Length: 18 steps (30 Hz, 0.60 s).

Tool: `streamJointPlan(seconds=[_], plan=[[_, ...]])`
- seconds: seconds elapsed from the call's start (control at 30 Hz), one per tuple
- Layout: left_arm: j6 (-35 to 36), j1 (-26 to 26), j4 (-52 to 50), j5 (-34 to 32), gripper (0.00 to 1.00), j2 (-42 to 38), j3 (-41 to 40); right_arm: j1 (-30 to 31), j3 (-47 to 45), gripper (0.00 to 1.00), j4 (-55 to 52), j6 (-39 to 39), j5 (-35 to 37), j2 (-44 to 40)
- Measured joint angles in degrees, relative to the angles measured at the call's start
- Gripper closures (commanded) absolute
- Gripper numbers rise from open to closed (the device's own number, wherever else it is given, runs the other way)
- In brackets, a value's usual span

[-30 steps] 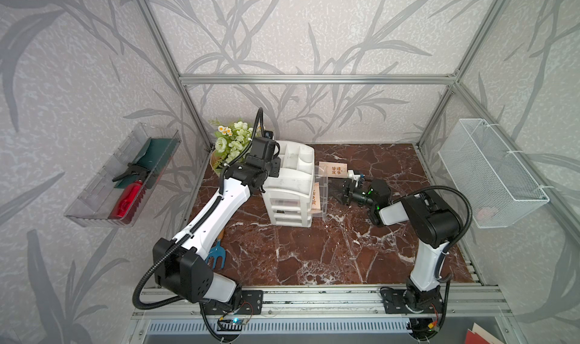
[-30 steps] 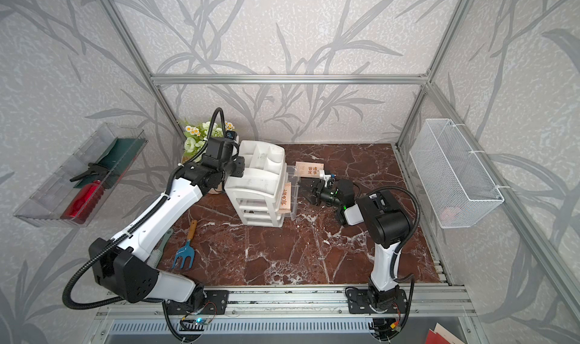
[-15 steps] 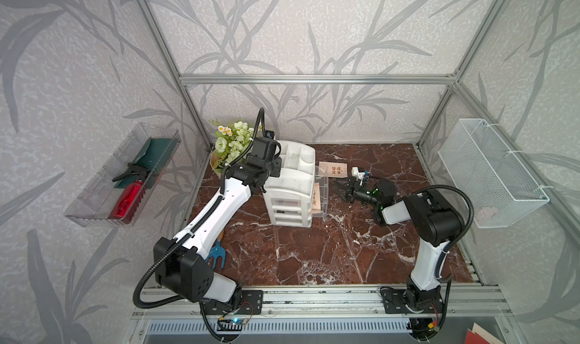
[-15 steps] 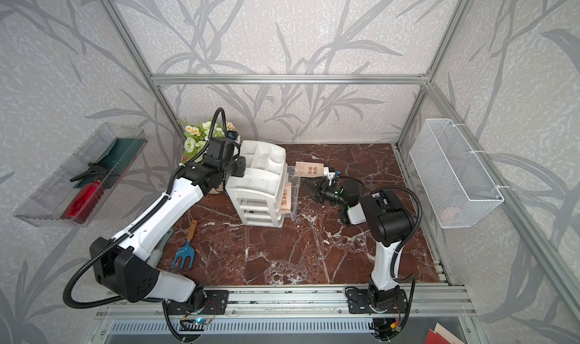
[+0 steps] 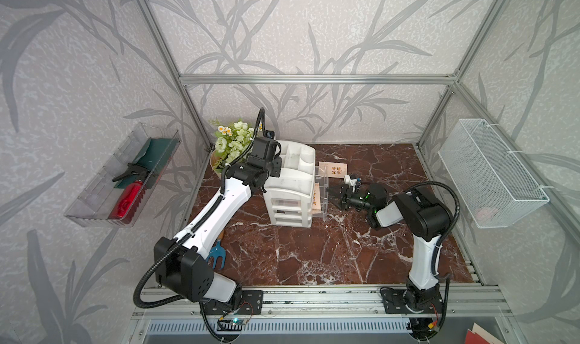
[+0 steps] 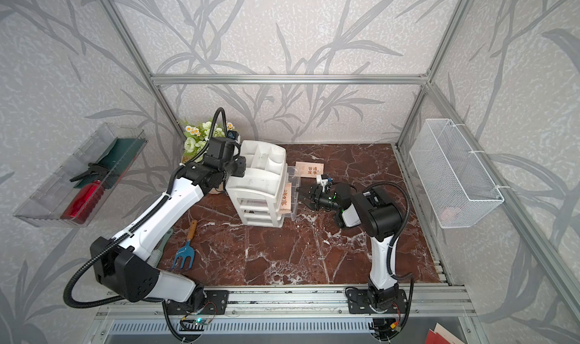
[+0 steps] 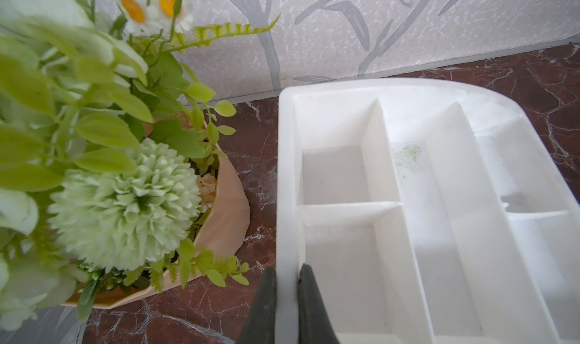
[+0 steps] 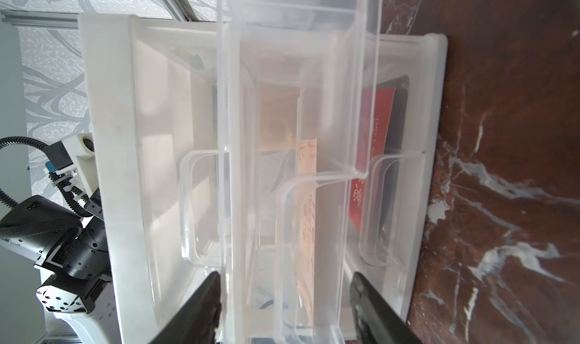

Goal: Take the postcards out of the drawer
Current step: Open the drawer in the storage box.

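Twin robot arms: the left arm (image 5: 219, 210) and right arm (image 5: 422, 257) share glossy white link shells set between bulky matte-black joint housings, each bolted through a black base plate (image 5: 251, 299) to a silver aluminium rail (image 5: 314, 295) along the tabletop's (image 5: 314, 257) near edge. Black corrugated conduit (image 5: 135, 293) loops beside each. A green light (image 5: 365, 197) glows behind the right claw (image 5: 333, 197), whose fingers (image 8: 194, 311) are dark and tapered; thin coloured wires (image 5: 434, 325) trail below the bases.

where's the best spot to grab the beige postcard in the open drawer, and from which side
Probably its exposed end. The beige postcard shows only as a strip in the pulled-out drawer, the rest under the organiser. Bring the open right gripper down from above, over the clear front wall, and pinch that end.
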Motion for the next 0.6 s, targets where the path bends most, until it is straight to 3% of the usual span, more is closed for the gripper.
streamJointPlan(seconds=[0.6], plan=[[0.0, -0.17, 0.0, -0.35, 1.0, 0.07, 0.0, 1.16, 2.19, 0.39, 0.11, 0.74, 0.04, -0.04]])
